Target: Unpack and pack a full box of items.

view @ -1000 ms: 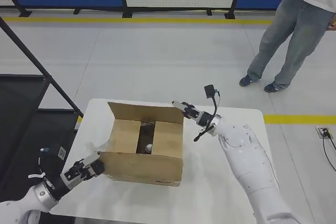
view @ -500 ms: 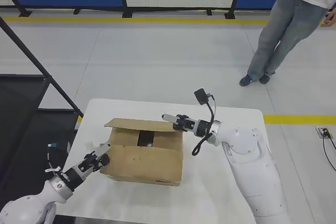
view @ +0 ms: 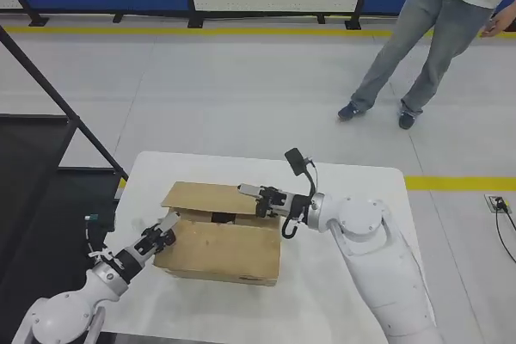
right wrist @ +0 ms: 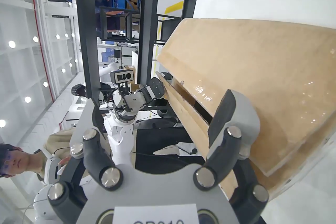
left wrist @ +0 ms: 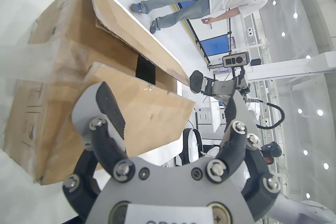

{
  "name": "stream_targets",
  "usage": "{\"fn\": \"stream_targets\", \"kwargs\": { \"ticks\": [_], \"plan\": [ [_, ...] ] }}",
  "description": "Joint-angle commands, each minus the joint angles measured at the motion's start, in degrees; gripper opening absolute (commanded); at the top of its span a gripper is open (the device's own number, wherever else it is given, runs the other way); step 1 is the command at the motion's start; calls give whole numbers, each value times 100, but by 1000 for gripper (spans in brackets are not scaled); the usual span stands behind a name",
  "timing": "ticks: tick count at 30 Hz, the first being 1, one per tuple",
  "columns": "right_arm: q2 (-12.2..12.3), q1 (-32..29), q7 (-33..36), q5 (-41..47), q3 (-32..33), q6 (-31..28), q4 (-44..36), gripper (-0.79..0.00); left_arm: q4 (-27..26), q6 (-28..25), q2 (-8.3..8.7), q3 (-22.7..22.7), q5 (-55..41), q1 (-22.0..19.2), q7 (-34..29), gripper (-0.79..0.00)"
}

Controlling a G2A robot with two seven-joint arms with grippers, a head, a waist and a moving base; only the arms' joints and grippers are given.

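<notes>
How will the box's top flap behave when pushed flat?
The top flap is probably stiff: it lies flat and unbent by the right end effector. It may spring back, since a gap shows under its edge. The box likely won't tip, being low and wide.

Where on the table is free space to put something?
Widest bare patch: the table between the box and the right arm. Narrow strip behind the box. Crowded at the box's left corner, by the left gripper.

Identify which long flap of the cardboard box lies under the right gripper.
The far flap, folded down beneath the right gripper; the near flap stands tilted by the left gripper.
</notes>
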Motion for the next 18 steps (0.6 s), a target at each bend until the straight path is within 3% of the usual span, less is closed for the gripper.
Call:
{"fn": "stream_targets", "kwargs": {
  "ticks": [1,11,18],
  "plan": [
    [0,30,26,74,-53,69,80,0,9,-31,-12,91,127,-28,128,0],
    [41,-194,-7,334,-189,-157,279,0,84,-49,-63,388,366,-162,445,0],
    [92,-356,-127,463,-150,-360,293,0,40,-75,-78,264,258,-150,549,0]
  ]
}}
